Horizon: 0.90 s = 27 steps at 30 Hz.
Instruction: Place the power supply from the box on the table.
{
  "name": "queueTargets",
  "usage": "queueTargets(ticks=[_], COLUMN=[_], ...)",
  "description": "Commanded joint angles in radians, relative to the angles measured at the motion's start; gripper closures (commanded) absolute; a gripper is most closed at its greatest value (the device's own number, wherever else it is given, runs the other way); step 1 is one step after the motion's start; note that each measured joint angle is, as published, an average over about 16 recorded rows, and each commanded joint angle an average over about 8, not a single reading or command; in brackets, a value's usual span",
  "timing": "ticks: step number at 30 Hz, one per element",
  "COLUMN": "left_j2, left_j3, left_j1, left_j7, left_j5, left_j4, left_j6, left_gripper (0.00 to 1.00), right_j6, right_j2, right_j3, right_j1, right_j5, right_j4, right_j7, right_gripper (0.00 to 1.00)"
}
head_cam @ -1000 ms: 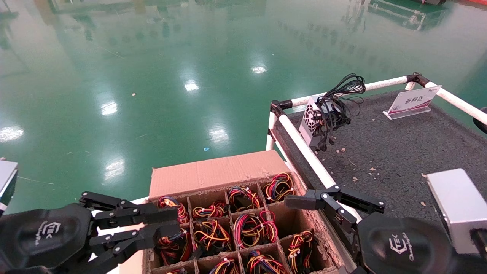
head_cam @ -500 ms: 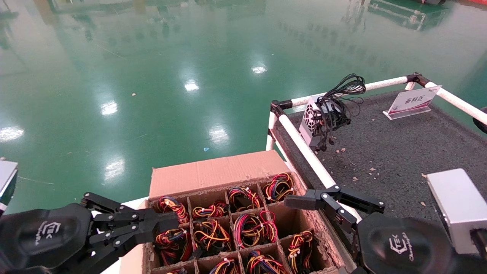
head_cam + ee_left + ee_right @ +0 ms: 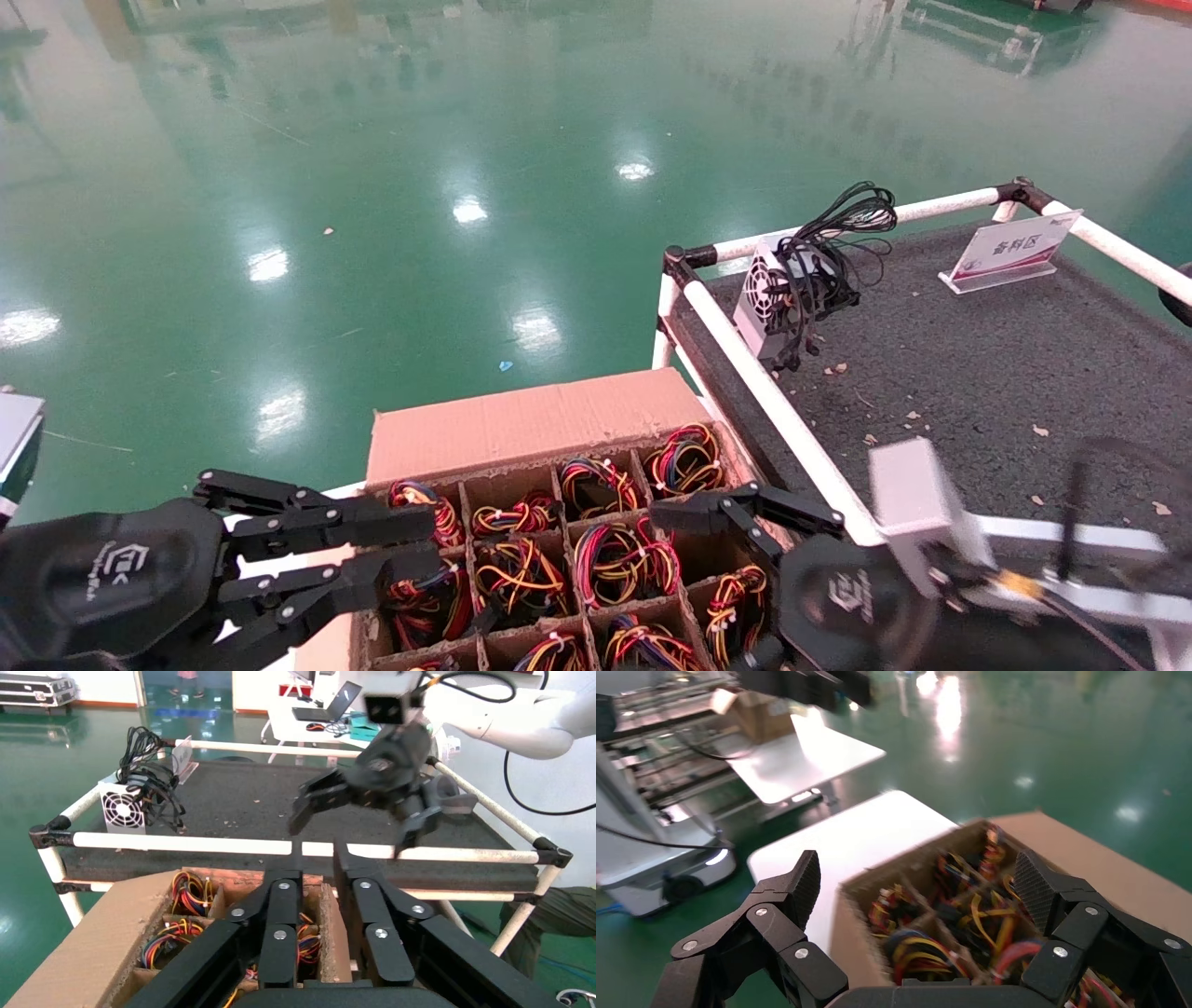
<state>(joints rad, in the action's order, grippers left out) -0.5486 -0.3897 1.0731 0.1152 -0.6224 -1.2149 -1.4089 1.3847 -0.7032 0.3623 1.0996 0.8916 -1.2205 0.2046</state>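
Head view: my right gripper point(image 3: 722, 522), fingers spread and empty, hangs over the box point(image 3: 521, 429) beside the table point(image 3: 978, 373), left gripper point(image 3: 410, 545) parted at its left edge; right wrist view: power supply bodies hidden under wires, so I should centre on one cell before descending.

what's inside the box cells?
Each visible cell of the box but one holds a wire bundle in red, yellow, orange and black. The units beneath are covered, and the left gripper hides some cells.
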Motion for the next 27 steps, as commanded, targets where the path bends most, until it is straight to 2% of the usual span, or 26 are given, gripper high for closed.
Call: queueTargets(ticks=[1, 5, 9, 19, 27], left_j2=[0.000, 0.000, 0.000, 0.000, 0.000], left_j3=[0.000, 0.000, 0.000, 0.000, 0.000], left_j1=[0.000, 0.000, 0.000, 0.000, 0.000], left_j7=[0.000, 0.000, 0.000, 0.000, 0.000], left_j5=[0.000, 0.000, 0.000, 0.000, 0.000], left_j4=[0.000, 0.000, 0.000, 0.000, 0.000], left_j6=[0.000, 0.000, 0.000, 0.000, 0.000], left_gripper=[0.00, 0.00, 0.00, 0.00, 0.00], right_j6=[-0.023, -0.013, 0.037, 0.181, 0.199], right_j2=[-0.019, -0.024, -0.019, -0.030, -0.051], right_j3=[0.016, 0.027, 0.038, 0.103, 0.195], right_j1=[0.006, 0.040, 0.089, 0.242, 0.321], right_j5=[0.031, 0.069, 0.109, 0.244, 0.305], right_j4=[0.012, 0.067, 0.152, 0.405, 0.554], right_j7=[0.005, -0.022, -0.082, -0.324, -0.485], right_gripper=[0.00, 0.00, 0.00, 0.00, 0.00])
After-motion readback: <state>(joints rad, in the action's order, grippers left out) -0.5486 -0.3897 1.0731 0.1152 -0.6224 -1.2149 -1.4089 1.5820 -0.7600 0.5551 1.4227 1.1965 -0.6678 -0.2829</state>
